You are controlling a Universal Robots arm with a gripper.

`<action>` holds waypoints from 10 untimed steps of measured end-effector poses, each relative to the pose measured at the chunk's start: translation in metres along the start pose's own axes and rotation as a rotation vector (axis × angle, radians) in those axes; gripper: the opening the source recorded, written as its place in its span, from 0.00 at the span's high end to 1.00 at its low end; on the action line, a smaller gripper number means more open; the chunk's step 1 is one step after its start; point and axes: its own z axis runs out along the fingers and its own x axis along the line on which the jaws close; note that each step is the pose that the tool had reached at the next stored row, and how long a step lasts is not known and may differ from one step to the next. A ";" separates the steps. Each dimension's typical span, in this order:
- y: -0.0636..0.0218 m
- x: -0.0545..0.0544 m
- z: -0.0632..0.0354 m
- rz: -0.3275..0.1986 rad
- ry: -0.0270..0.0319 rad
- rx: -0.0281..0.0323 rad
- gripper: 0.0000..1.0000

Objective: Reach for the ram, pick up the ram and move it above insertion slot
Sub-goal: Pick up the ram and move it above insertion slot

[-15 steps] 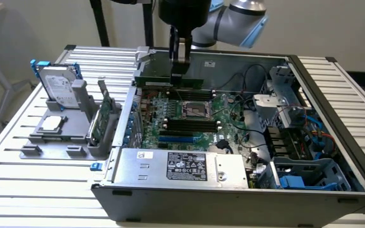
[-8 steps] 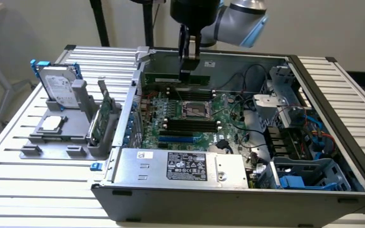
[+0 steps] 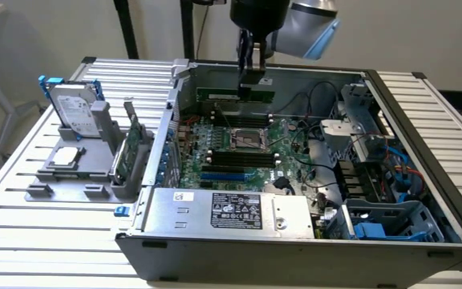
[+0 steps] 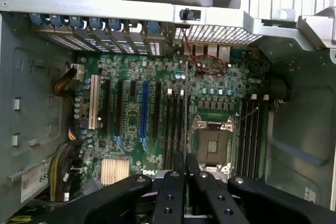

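Note:
The ram (image 3: 216,94), a thin green stick, hangs level above the far side of the open computer case (image 3: 423,150). My gripper (image 3: 251,83) comes down from above and is shut on the ram near its middle. Below it lies the green motherboard (image 3: 215,129) with black insertion slots (image 3: 243,158) on both sides of the processor socket (image 3: 251,137). In the wrist view my black fingers (image 4: 170,192) stand close together, and the ram's edge runs as a thin line between them over the long black slots (image 4: 176,124) beside the socket (image 4: 212,145).
At the exterior view's left, a grey holder (image 3: 46,189) carries a silver hard drive with blue tabs (image 3: 74,108), a wider green card (image 3: 130,147) and a small chip (image 3: 65,155). The power supply (image 3: 231,211) and blue drive cage (image 3: 391,223) fill the case's near side.

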 end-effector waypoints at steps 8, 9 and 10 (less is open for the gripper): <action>-0.0101 -0.012 0.0074 0.004 -0.0003 0.0002 0.87; -0.0110 -0.013 0.0083 0.005 -0.0003 0.0002 0.87; -0.0119 -0.013 0.0091 0.006 -0.0004 0.0002 0.87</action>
